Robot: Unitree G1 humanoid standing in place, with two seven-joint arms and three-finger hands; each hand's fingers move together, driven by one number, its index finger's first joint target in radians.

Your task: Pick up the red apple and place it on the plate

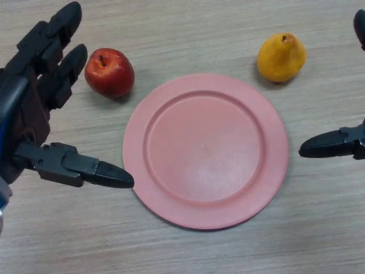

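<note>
Head view: left hand spread beside red apple; right hand apart; plate unlabelled.

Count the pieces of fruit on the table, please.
2. The red apple lies left of the pink plate, near the left hand. The yellow pear lies at the plate's upper right. Nothing seems hidden.

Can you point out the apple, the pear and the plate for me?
red apple [109,72], head view, middle of its skin.
yellow pear [280,58], head view, centre of its body.
pink plate [205,83], head view, far rim.
</note>
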